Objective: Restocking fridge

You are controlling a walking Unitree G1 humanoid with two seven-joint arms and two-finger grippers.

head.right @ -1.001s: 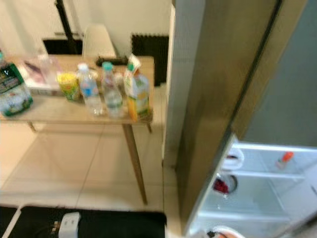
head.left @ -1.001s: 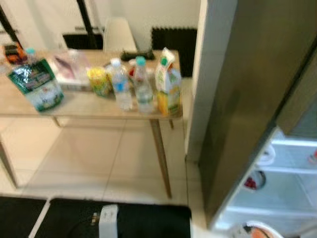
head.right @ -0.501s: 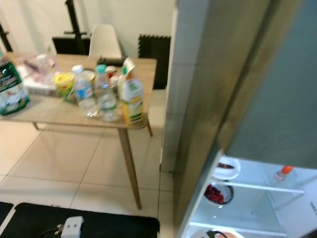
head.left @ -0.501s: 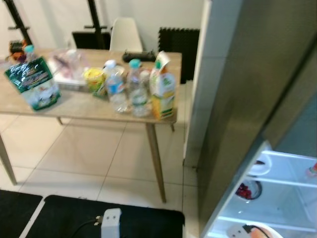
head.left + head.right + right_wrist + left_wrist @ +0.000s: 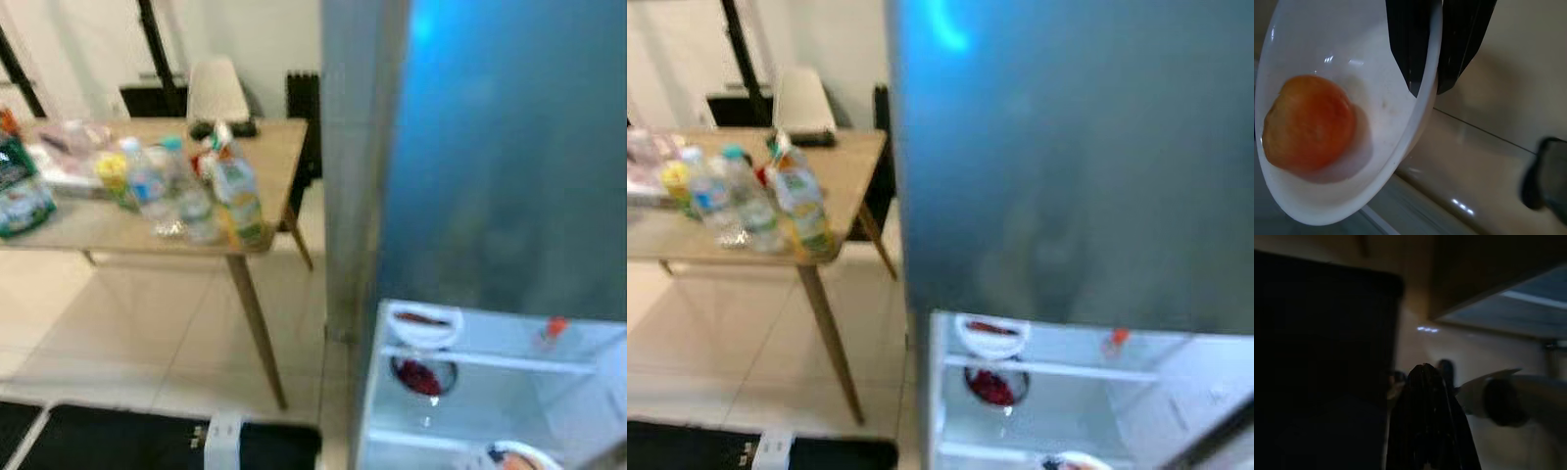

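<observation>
View has swung right since a second ago: table (image 5: 274, 162) with bottles (image 5: 147, 186) and juice carton (image 5: 238, 191) slid left, fridge (image 5: 490, 176) now fills the front, lit shelves (image 5: 490, 360) open below; camera turned, items didn't; my right claw (image 5: 1425, 73) is clamped on the rim of a white bowl (image 5: 1312, 196) holding an orange-red fruit (image 5: 1308, 122), low near the fridge; left claw (image 5: 1425, 382) hangs idle in the dark, can't tell its state; next, I judge: bowl onto a shelf.
</observation>
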